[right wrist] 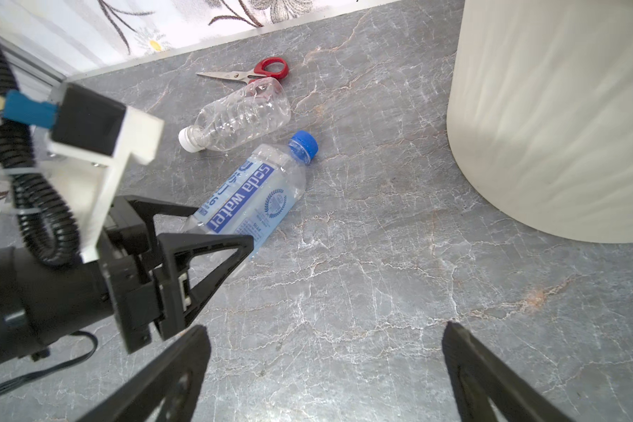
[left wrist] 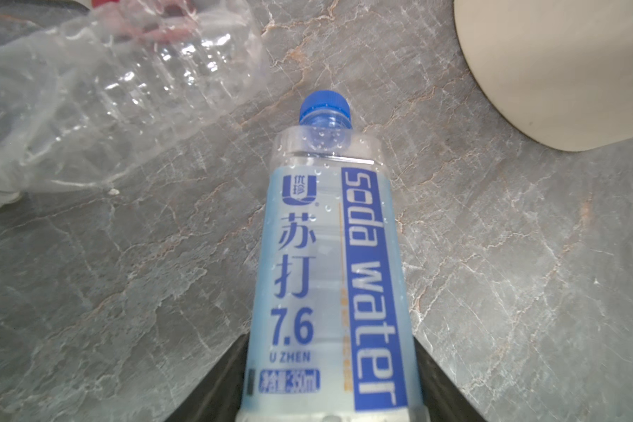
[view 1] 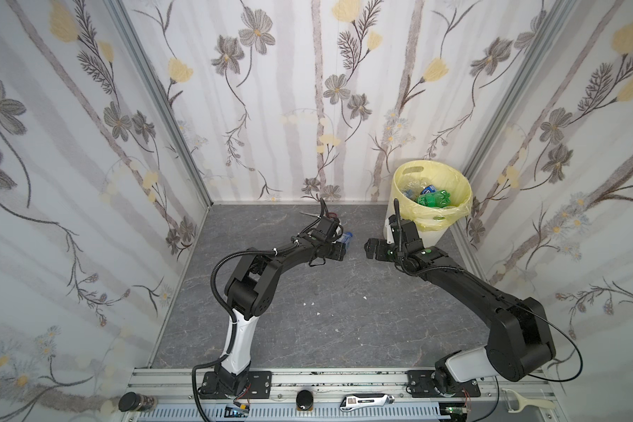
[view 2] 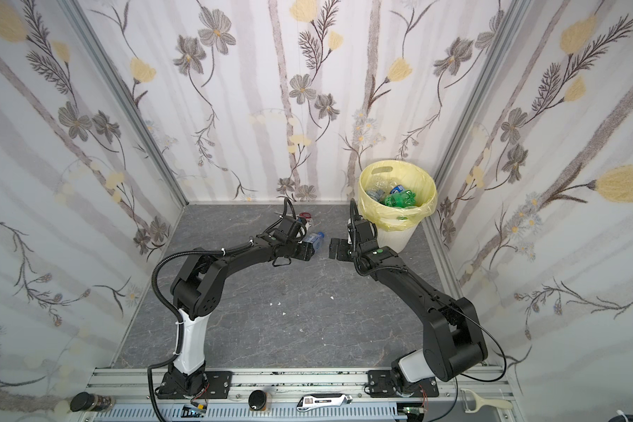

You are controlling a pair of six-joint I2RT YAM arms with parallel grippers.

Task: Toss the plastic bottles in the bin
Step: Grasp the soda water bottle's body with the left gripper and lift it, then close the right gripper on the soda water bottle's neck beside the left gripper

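Observation:
My left gripper [left wrist: 331, 339] is shut on a soda water bottle [left wrist: 329, 255], clear with a blue label and blue cap. Its fingers grip the bottle's base end, and the cap points toward the bin [left wrist: 563, 73]. In both top views that bottle [view 1: 346, 237] [view 2: 317, 238] pokes out past the left gripper [view 1: 338, 250] [view 2: 307, 250]. A clear white-capped bottle [right wrist: 242, 117] lies beside it. The white bin [view 1: 432, 237] [view 2: 399, 237] has a yellow liner and holds several bottles, one of them green [view 1: 433, 199]. My right gripper [right wrist: 326, 327] [view 1: 370, 248] hangs open and empty over the grey floor, facing the left one.
Red-handled scissors [right wrist: 256, 71] lie behind the clear bottle near the back wall. Small white scraps [view 1: 311, 304] dot the grey floor. On the front rail sit a black-lidded jar [view 1: 136, 402], a knob [view 1: 305, 400], a hand tool [view 1: 366, 401] and a peeler [view 1: 523, 403].

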